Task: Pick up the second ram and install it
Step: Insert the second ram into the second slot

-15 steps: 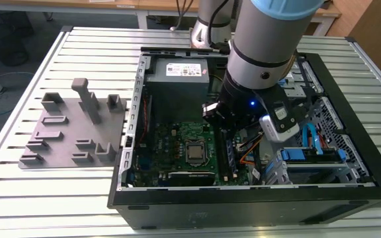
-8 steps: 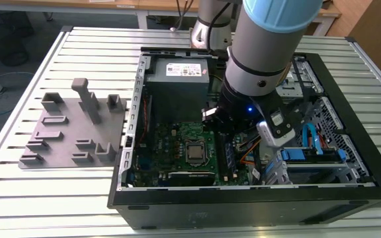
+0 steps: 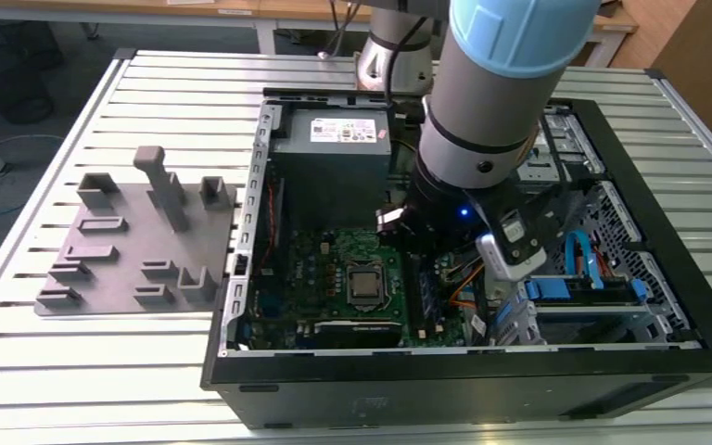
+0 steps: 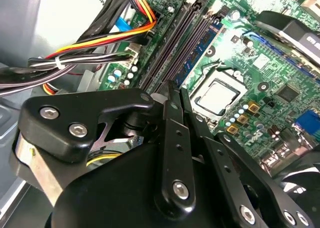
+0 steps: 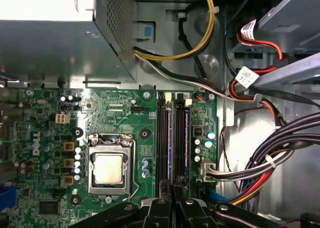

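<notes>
Low in the frame's centre, the gripper [image 5: 170, 208] hangs over the motherboard [image 5: 120, 113], jaws together above the RAM slots [image 5: 172, 138], whose long axes run top-to-bottom

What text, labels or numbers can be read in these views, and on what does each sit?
Sticker on the power supply, exterior view: its print is too small to read.
White tag on the cable bundle, first wrist view: dark print, too small to read.
White markings on the motherboard, first wrist view: too small to read with confidence.
No text here can be quoted reliably.
</notes>
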You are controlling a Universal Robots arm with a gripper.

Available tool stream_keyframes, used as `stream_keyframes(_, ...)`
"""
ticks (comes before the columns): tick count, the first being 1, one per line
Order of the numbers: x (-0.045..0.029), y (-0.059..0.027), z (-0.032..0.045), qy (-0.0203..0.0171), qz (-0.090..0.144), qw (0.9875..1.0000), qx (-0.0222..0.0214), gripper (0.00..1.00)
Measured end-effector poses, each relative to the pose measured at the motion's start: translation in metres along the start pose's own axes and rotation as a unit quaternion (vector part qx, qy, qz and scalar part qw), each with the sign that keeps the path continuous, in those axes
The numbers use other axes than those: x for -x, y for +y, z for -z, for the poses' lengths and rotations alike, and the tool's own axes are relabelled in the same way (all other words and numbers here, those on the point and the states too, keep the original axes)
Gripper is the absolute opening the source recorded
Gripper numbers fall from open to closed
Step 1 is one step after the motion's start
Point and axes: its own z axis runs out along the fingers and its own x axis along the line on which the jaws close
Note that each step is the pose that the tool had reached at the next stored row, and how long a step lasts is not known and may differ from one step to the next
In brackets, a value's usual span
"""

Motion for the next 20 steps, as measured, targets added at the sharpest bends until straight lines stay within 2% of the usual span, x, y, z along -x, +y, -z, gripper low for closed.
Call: stream_keyframes(20, -0.0001, -0.0006, -0.0118, 0.0, 0.0, 1.0, 0.0, 0.13)
